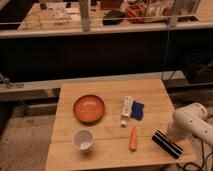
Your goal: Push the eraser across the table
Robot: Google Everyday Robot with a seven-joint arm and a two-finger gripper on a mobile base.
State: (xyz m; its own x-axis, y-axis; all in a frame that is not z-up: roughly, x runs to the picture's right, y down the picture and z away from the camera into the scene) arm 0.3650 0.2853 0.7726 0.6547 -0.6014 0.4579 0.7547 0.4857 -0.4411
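On a pale wooden table (100, 155), a round orange bowl (89, 108) sits left of centre, with a white paper cup (83, 139) just below it. Right of the bowl lie a white tube-shaped bottle (126, 109), a small blue block (137, 110) touching it, and an orange carrot (133, 138) nearer the front edge. At the front right corner is the arm's gripper, a long black bar held diagonally. The white arm's gripper (172, 134) hangs at its far end; whether the jaws are spread cannot be told.
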